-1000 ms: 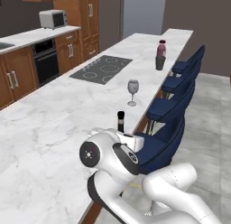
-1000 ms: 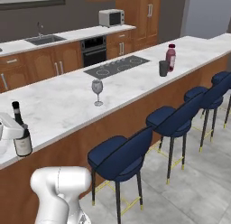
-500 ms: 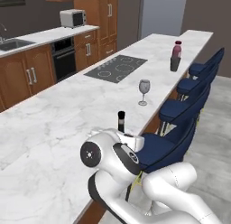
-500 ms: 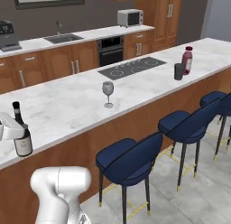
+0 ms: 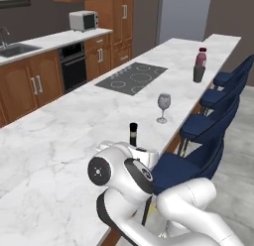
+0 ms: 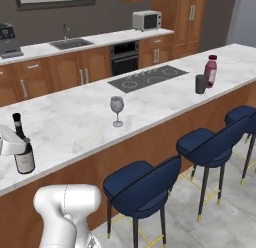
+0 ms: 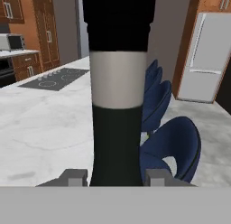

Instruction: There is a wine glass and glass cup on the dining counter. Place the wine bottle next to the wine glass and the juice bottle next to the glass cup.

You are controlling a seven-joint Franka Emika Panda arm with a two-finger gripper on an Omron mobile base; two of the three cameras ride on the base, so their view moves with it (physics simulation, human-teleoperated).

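My gripper (image 7: pixel 116 178) is shut on the wine bottle (image 7: pixel 118 92), a black bottle with a pale label band that stands upright between the fingertips (image 7: pixel 74 177). The wine bottle (image 6: pixel 24 162) is over the near end of the dining counter (image 6: pixel 75 122), with the gripper (image 6: pixel 20 147) at its shoulder. Its neck (image 5: pixel 133 132) rises behind my arm. The wine glass (image 5: pixel 163 107) (image 6: pixel 117 109) stands farther along the counter near the stool-side edge. At the far end the magenta juice bottle (image 5: pixel 201 59) (image 6: pixel 211 70) stands right beside the dark glass cup (image 5: pixel 198 74) (image 6: pixel 200 84).
A grey cooktop (image 5: pixel 131 77) (image 6: pixel 148 78) is set into the counter past the wine glass. Blue bar stools (image 6: pixel 142 184) line the counter's outer side. Wooden cabinets with a microwave (image 6: pixel 147 20) and a sink (image 6: pixel 72 43) run along the back wall.
The whole picture has shifted, so the base and cameras have moved along the counter. The wine bottle stays in my shut gripper, and the glasses and juice bottle have not moved.
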